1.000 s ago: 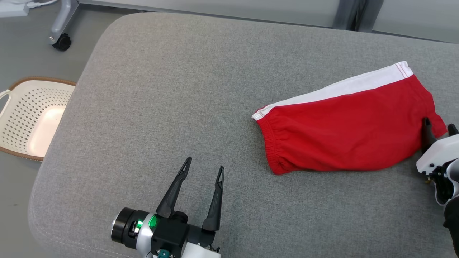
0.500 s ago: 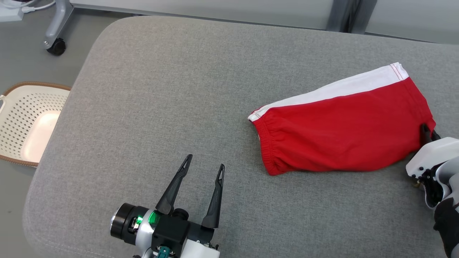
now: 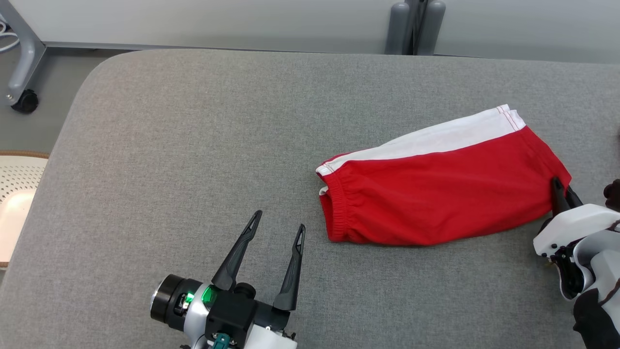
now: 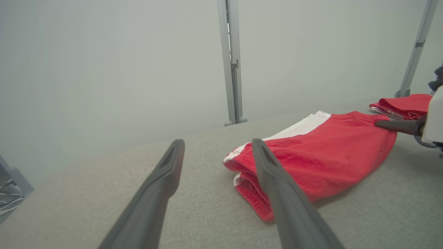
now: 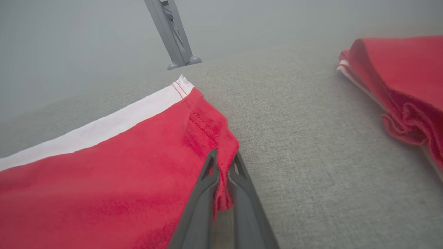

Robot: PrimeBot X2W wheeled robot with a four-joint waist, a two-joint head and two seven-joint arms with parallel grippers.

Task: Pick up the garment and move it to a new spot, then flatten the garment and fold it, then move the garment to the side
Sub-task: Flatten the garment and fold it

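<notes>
The garment [image 3: 441,189] is a pair of red shorts with a white side stripe, folded and lying on the grey padded table [image 3: 203,145], right of centre. My right gripper [image 3: 561,193] is shut on the garment's right corner; in the right wrist view a pinch of red cloth [image 5: 224,173] sits between the two fingers. My left gripper [image 3: 277,227] stands open near the front edge, left of the garment's elastic waistband [image 4: 249,180], touching nothing.
A second red garment [image 5: 398,90] lies folded further right on the table. A white perforated basket [image 3: 14,203] stands on the floor at the left. A wheeled frame leg [image 3: 22,94] is at the back left, and a grey post [image 3: 411,26] behind the table.
The right gripper has shut on the garment's right corner. The head camera has shifted, so the whole scene sits lower and further left. The left gripper has moved a little.
</notes>
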